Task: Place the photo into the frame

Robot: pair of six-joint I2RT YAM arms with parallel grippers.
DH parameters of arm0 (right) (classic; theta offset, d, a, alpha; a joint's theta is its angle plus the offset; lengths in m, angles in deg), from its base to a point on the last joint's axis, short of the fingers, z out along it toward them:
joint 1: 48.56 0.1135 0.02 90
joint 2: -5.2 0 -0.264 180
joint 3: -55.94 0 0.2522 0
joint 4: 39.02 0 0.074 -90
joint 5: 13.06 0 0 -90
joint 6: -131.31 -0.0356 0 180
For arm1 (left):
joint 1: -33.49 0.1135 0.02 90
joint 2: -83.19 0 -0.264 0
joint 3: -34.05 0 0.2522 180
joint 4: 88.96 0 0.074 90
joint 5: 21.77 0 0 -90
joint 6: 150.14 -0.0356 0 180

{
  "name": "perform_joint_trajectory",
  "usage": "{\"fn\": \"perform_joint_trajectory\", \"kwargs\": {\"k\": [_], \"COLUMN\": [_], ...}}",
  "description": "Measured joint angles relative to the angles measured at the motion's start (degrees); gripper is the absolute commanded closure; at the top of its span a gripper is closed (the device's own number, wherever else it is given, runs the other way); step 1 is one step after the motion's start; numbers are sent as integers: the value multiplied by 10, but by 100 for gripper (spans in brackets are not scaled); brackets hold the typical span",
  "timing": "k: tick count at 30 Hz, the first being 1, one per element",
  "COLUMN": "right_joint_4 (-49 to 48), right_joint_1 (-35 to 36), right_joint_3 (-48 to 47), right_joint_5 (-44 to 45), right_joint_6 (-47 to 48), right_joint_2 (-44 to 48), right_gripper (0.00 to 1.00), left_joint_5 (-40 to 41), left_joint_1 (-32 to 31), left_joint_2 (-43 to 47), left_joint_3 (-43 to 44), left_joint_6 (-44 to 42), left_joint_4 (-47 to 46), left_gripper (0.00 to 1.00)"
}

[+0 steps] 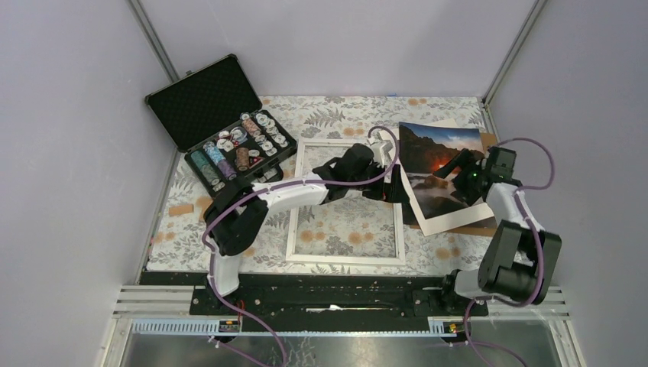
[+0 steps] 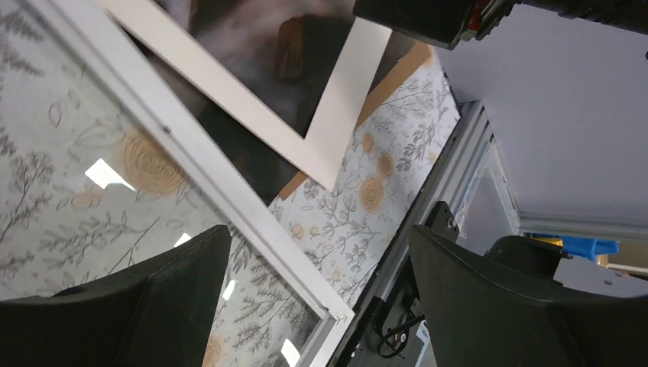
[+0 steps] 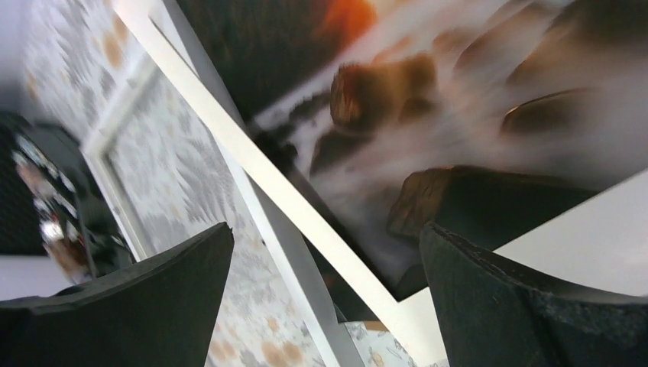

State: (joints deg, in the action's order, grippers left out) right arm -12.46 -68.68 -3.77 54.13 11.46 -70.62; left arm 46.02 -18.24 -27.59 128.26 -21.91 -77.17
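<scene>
photo (image 1: 428, 145) not yet in the frame (image 1: 348, 258)
we see it lying just right of the frame; left claw (image 1: 391, 189) and right claw (image 1: 452, 170) both stand apart, empty.

High overview, close wrist views sharing photo (image 3: 474, 99)

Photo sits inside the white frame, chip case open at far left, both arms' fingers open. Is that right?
No: the top view shows the photo lying right of the frame, over the brown board, not inside it. The chip case is open at far left; left fingers and right fingers are open.
</scene>
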Motion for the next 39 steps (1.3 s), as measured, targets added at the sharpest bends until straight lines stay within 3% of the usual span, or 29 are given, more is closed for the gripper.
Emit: {"fn": "perform_joint_trajectory", "kwargs": {"k": [5, 8, 10, 14, 16, 19, 28, 34, 39], "right_joint_4": [30, 35, 41, 66, 84, 115, 180, 182, 173], "right_joint_1": [100, 166, 195, 246, 281, 323, 392, 428, 447], "right_joint_3": [-15, -41, -70, -117, -123, -124, -150, -151, -151], "right_joint_5": [30, 52, 79, 174, 224, 279, 404, 457, 525], "right_joint_6": [55, 78, 94, 125, 141, 158, 172, 178, 178], "right_joint_2": [-71, -98, -121, -157, -159, -161, -219, -245, -249], "right_gripper": [2, 10, 17, 21, 31, 37, 41, 40, 47], "left_joint_5": [13, 11, 12, 28, 37, 59, 138, 146, 145], "left_joint_1": [2, 5, 7, 8, 10, 13, 18, 18, 18], "left_joint_2": [9, 26, 53, 152, 201, 266, 329, 346, 347], "left_joint_3": [-56, -64, -65, -68, -67, -63, -89, -129, -136], "left_joint_6": [39, 33, 15, -47, -79, -132, -231, -247, -249], "left_joint_4": [-27, -3, 25, 96, 119, 156, 204, 204, 203], "left_gripper": [9, 7, 5, 3, 2, 2, 1, 1, 1]}}
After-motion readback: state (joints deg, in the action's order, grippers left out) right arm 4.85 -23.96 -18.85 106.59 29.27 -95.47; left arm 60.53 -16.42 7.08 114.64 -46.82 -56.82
